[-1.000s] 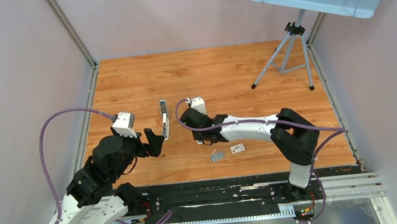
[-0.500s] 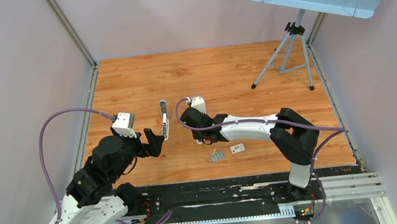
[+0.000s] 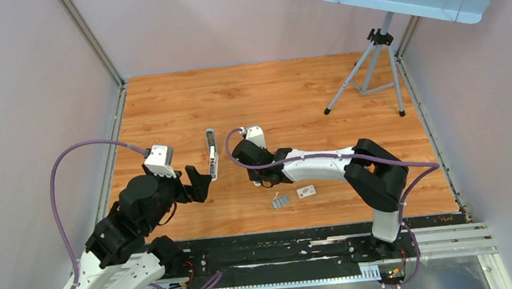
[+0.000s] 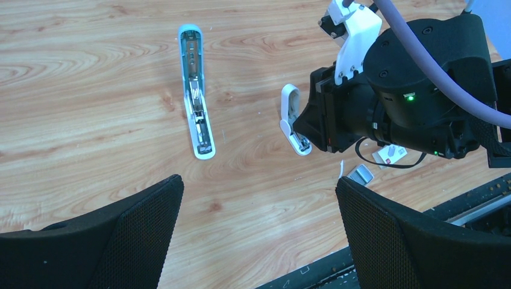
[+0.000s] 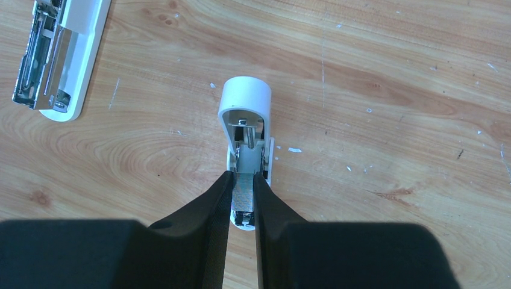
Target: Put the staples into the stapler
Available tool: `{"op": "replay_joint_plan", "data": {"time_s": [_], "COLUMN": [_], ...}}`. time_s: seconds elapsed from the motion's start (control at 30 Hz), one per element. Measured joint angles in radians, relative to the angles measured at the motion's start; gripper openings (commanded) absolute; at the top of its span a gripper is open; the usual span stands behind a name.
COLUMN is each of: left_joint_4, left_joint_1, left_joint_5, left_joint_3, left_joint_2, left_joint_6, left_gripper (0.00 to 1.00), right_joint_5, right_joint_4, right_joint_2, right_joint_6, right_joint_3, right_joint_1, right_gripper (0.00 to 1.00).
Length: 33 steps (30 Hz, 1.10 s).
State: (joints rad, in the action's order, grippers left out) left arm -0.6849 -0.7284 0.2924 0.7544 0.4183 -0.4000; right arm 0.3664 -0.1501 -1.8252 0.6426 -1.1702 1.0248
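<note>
Reaching low, the right pincer (image 5: 243, 178) pinches staples (image 5: 243, 198) at the stapler (image 5: 244, 114).

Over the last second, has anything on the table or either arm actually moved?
Barely. The right arm's elbow drifted slightly left; the right end effector stays closed on a grey staple strip over a white stapler part. The left end effector stays open, and the open stapler lies unmoved.

Overhead view, close wrist views, shared tabletop (image 3: 291, 98)
</note>
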Motion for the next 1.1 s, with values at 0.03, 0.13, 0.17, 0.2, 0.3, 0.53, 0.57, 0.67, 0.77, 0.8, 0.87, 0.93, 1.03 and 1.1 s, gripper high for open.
{"op": "replay_joint_plan", "data": {"time_s": [0.03, 0.13, 0.17, 0.2, 0.3, 0.53, 0.57, 0.67, 0.77, 0.8, 0.87, 0.93, 1.03, 1.1], "left_joint_4": [0.000, 0.000, 0.000, 0.000, -0.001, -0.002, -0.002, -0.002, -0.002, -0.002, -0.002, -0.002, -0.002, -0.002], "left_joint_1": [0.000, 0.000, 0.000, 0.000, 0.000, 0.000, 0.000, 0.000, 0.000, 0.000, 0.000, 0.000, 0.000, 0.000], "left_joint_5": [0.000, 0.000, 0.001, 0.001, 0.002, 0.005, 0.005, 0.006, 0.007, 0.007, 0.007, 0.007, 0.008, 0.008], "left_joint_3": [0.000, 0.000, 0.000, 0.000, 0.000, 0.000, 0.000, 0.000, 0.000, 0.000, 0.000, 0.000, 0.000, 0.000], "left_joint_2": [0.000, -0.002, -0.002, -0.003, -0.005, -0.008, -0.009, -0.010, -0.010, -0.010, -0.010, -0.010, -0.010, -0.010], "left_joint_6": [0.000, 0.000, 0.000, 0.000, 0.000, 0.000, 0.000, 0.000, 0.000, 0.000, 0.000, 0.000, 0.000, 0.000], "left_gripper": [1.00, 1.00, 1.00, 1.00, 1.00, 1.00, 1.00, 1.00, 1.00, 1.00, 1.00, 1.00, 1.00, 1.00], "right_joint_5": [0.000, 0.000, 0.000, 0.000, 0.000, 0.000, 0.000, 0.000, 0.000, 0.000, 0.000, 0.000, 0.001, 0.001], "right_joint_4": [0.000, 0.000, 0.000, 0.000, 0.000, 0.001, 0.001, 0.001, 0.001, 0.001, 0.001, 0.002, 0.005, 0.010], "right_joint_2": [0.000, -0.001, -0.001, -0.001, -0.001, -0.003, -0.003, -0.005, -0.005, -0.005, -0.005, -0.005, -0.005, -0.005], "right_joint_6": [0.000, 0.000, 0.000, 0.000, 0.000, 0.000, 0.000, 0.000, 0.000, 0.000, 0.000, 0.000, 0.000, 0.000], "right_joint_3": [0.000, 0.000, 0.000, 0.000, 0.000, 0.002, 0.002, 0.003, 0.003, 0.003, 0.005, 0.010, 0.018, 0.020], "right_joint_1": [0.000, 0.000, 0.000, 0.000, 0.000, 0.000, 0.000, 0.000, 0.000, 0.000, 0.000, 0.000, 0.000, 0.000], "right_gripper": [0.21, 0.21, 0.21, 0.21, 0.21, 0.21, 0.21, 0.20, 0.20, 0.20, 0.20, 0.20, 0.20, 0.20]}}
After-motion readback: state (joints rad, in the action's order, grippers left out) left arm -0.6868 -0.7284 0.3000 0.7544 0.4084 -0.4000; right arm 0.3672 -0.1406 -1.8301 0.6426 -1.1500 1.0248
